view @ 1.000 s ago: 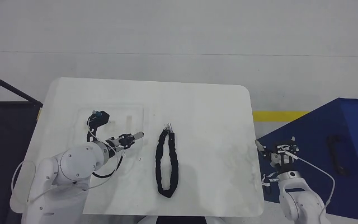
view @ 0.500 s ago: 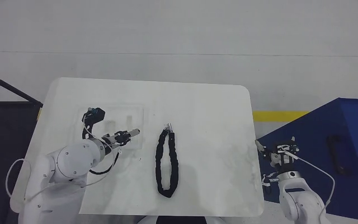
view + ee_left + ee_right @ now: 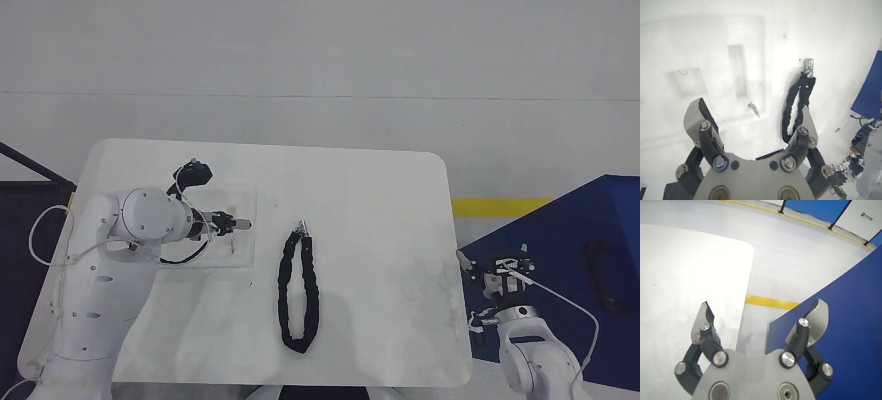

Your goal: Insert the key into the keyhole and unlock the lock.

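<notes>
A small silver key (image 3: 754,109) lies flat in the white foam tray (image 3: 766,56), close to its rim. My left gripper (image 3: 753,113) hangs open directly above the key with nothing between its fingers; from above it (image 3: 235,222) sits over the tray (image 3: 250,195). The black fabric-covered chain lock (image 3: 298,290) lies looped on the table beside the tray, its silver lock head (image 3: 808,64) at the far end of the loop. My right gripper (image 3: 762,311) is open and empty at the table's right edge (image 3: 497,270).
The tray has two rectangular recesses, one holding a thin wire ring (image 3: 683,72). A blue panel (image 3: 838,323) stands right beside the right gripper, off the table's right side. The white table (image 3: 380,250) is bare between the chain and the right edge.
The left arm has swung away from the table's front toward the back, carrying its open gripper over the tray. Chain lock and right arm have stayed put.
</notes>
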`<action>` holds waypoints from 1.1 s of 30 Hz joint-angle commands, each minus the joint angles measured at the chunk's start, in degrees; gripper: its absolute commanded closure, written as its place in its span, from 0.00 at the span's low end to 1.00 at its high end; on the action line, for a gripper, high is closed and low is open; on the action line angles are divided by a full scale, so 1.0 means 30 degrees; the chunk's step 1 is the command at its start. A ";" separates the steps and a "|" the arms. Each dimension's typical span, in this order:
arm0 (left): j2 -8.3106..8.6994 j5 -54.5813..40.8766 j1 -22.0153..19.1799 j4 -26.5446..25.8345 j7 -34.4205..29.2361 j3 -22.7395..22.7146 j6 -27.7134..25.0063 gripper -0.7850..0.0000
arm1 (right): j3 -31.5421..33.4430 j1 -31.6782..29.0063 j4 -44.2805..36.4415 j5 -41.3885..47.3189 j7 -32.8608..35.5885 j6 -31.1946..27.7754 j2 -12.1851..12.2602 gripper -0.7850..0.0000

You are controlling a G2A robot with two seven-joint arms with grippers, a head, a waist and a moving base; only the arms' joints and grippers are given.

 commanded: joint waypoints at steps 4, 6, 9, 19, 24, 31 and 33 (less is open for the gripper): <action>-0.0010 0.0074 0.0057 -0.0058 -0.0003 -0.0038 -0.0004 0.00 | 0.0000 0.0000 0.0000 0.0000 0.0000 0.0000 0.0000 0.00; -0.0010 0.0074 0.0057 -0.0058 -0.0003 -0.0038 -0.0004 0.00 | 0.0000 0.0000 0.0000 0.0000 0.0000 0.0000 0.0000 0.00; -0.0010 0.0074 0.0057 -0.0058 -0.0003 -0.0038 -0.0004 0.00 | 0.0000 0.0000 0.0000 0.0000 0.0000 0.0000 0.0000 0.00; 0.0336 0.0063 0.0436 -0.0099 -0.0003 0.1351 -0.0010 0.00 | 0.0000 0.0000 0.0000 0.0000 0.0000 0.0000 0.0000 0.00; 0.0840 -0.0432 0.0402 0.0054 -0.0003 0.2008 -0.0006 0.00 | 0.0000 0.0000 0.0000 0.0000 0.0000 0.0000 0.0000 0.00; 0.1241 -0.1160 -0.0111 0.0870 -0.0003 0.2460 -0.0004 0.61 | 0.0000 0.0000 0.0000 0.0000 0.0000 0.0000 0.0000 0.00; 0.1329 -0.1237 -0.0200 0.0952 -0.0003 0.2502 -0.0004 0.61 | 0.0000 0.0000 0.0000 0.0000 0.0000 0.0000 0.0000 0.00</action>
